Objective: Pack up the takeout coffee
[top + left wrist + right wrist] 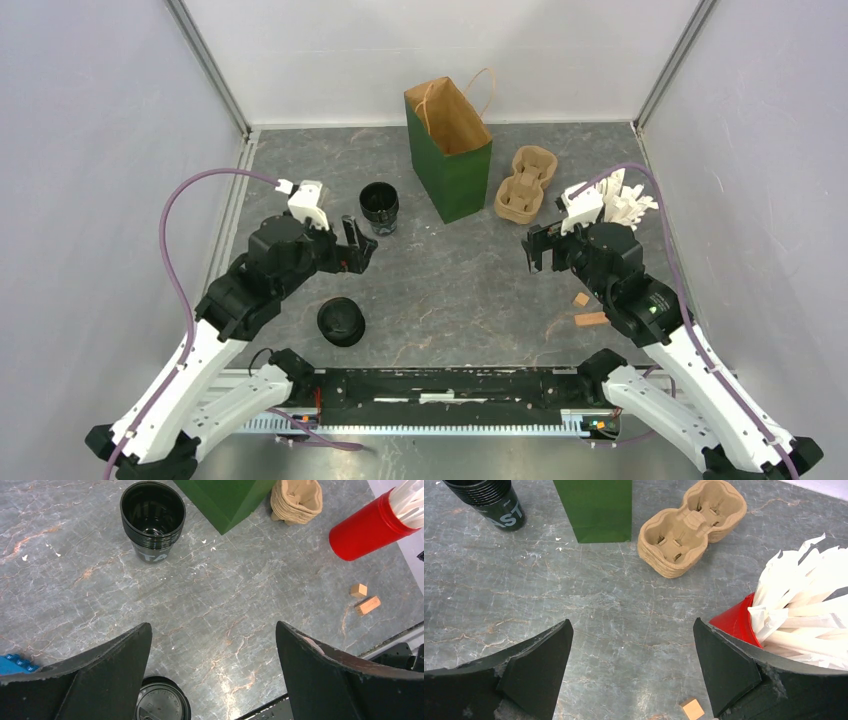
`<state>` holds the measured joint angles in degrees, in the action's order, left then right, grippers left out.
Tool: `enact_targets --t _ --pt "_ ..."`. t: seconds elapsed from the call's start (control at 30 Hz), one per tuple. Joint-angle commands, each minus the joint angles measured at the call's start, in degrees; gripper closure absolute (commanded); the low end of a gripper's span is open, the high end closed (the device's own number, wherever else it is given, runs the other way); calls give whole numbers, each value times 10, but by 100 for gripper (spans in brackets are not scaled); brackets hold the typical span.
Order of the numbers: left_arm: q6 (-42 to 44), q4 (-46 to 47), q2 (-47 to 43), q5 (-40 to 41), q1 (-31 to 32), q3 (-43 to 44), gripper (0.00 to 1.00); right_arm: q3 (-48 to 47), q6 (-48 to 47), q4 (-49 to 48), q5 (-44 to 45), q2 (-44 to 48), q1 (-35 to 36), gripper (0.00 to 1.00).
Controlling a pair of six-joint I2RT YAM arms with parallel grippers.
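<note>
Desk (450,290): grey, marbled; white walls around.
Cups (379,207): one nested stack.
Lid (341,321): one showing.
Bag (450,150): one.
My left gripper (360,243), right gripper (537,250): spread wide, empty.

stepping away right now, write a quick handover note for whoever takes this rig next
Left gripper: open, empty, hovering just on the near side of the stack of black cups; black lids lie nearer the bases.
Right gripper: open, empty, close to the red cup of packets.
Green bag: upright, mouth open, at the back. Pulp carrier to its right, pockets empty.
Done: nothing packed that the views show.
To do: probably lid the cups, seat them in the carrier, then load the bag.
</note>
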<state>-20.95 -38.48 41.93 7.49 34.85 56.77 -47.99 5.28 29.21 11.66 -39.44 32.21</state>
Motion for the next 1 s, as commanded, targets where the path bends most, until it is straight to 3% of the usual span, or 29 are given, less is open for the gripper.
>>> enact_targets --t 0.0,0.27,0.43,0.57,0.67,0.97 --pt "-6 19 14 30 0 1 0 -3 10 -15 -7 2 1 2" --pt "-1 -5 156 93 -11 83 0 10 12 -39 -70 16 1 2" --pt "0 12 257 67 -74 136 5 27 16 -65 -140 10 1 2" --pt "-27 54 331 -29 -160 148 19 48 31 -89 -190 9 1 2" --pt "-20 86 378 -37 -180 154 34 50 34 -95 -191 12 1 1" --pt "-6 117 446 -59 -209 177 51 57 24 -107 -206 17 1 1"
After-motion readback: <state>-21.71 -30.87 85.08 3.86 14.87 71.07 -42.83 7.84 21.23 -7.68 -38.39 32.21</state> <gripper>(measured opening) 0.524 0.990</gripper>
